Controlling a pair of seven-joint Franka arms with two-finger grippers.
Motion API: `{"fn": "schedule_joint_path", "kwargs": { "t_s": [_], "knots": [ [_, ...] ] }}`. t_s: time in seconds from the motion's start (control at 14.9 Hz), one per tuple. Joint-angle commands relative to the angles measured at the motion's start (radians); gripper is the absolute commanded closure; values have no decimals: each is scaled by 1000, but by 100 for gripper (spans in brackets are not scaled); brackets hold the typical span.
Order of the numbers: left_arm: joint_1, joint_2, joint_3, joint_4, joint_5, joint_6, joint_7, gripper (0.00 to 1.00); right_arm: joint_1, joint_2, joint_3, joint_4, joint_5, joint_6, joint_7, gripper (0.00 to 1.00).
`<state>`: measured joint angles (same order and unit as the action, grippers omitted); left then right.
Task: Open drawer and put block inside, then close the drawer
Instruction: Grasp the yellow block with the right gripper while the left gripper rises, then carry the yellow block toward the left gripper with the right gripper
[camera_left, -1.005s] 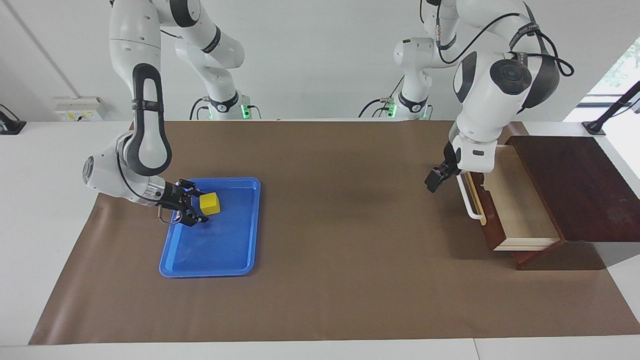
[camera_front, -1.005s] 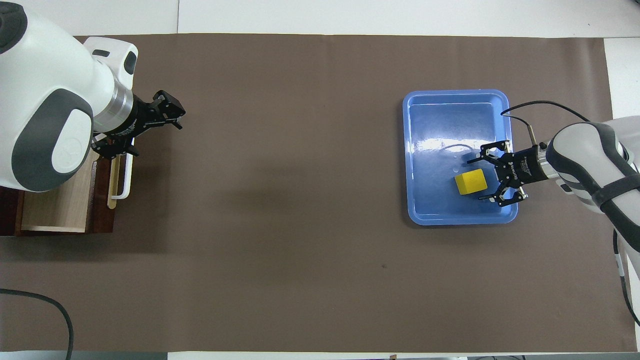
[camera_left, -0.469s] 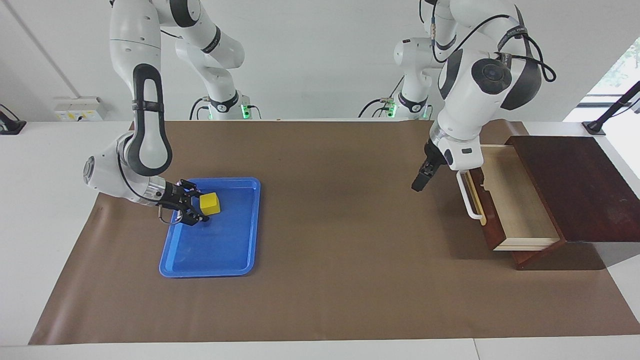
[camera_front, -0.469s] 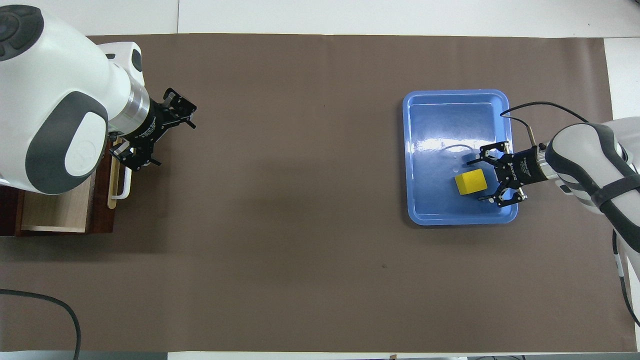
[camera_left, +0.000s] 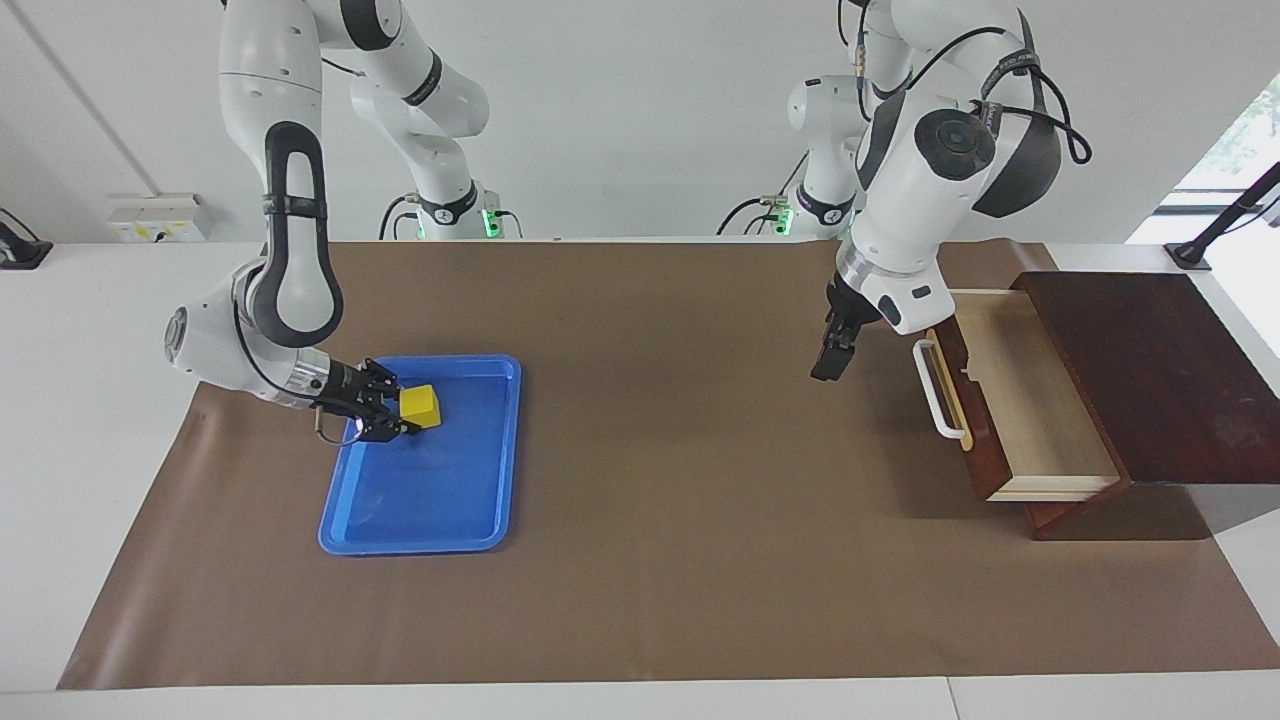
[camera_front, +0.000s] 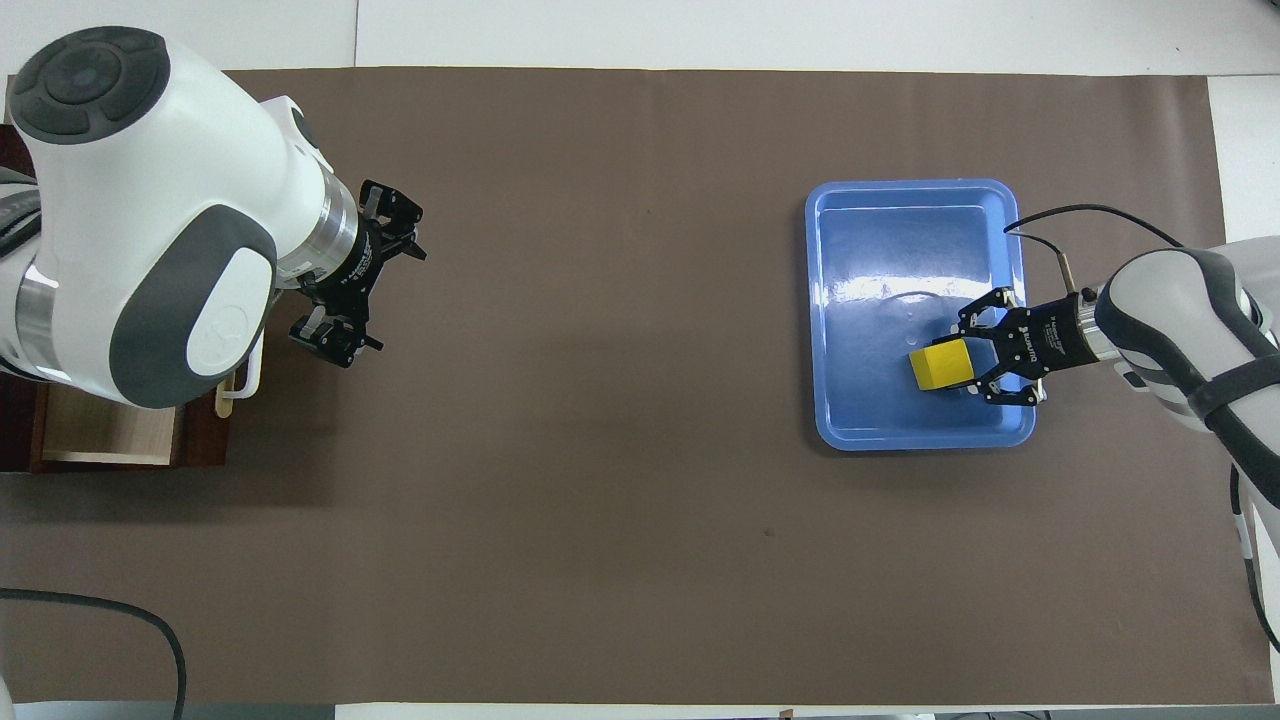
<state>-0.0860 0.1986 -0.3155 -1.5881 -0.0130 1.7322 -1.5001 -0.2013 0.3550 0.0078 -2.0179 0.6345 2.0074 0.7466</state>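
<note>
Right hand (camera_left: 400, 418), now clenched on the yellow block (camera_left: 420, 406) in the blue tray (camera_left: 470, 500); left hand (camera_left: 829, 362), spread, has drifted from the open drawer (camera_left: 1030, 400).

From my seat, the brown mat (camera_left: 660, 560) lies bare between the blue tray (camera_left: 440, 520) at the right arm's end and the pulled-out drawer (camera_left: 1030, 400) at the left arm's end, so I see open passage across that middle stretch. The drawer's pale inside is uncovered from above, but the left gripper (camera_left: 830, 360) hangs with its jaws apart over the mat just beside the white handle (camera_left: 935, 395), partly blocking that approach. In the tray, the right gripper (camera_front: 985, 360) sits clamped on the yellow block (camera_front: 940, 364) by the rim toward the right arm's end, leaving the rest of the tray floor free.
</note>
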Motion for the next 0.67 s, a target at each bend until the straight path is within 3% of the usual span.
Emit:
{"fn": "schedule_joint_path", "kwargs": {
  "t_s": [0.0,0.47,0.6],
  "knots": [
    [0,13,-8,22,-10,-13,-23,0,-10,-11,1,-24,27,8,-65,100],
    [0,13,-31,27,-10,17,-132,0,-12,-2,0,112,24,-105,-52,100],
    [-1,13,-34,27,-7,17,-166,0,2,-11,4,130,24,-119,29,100]
  ]
}}
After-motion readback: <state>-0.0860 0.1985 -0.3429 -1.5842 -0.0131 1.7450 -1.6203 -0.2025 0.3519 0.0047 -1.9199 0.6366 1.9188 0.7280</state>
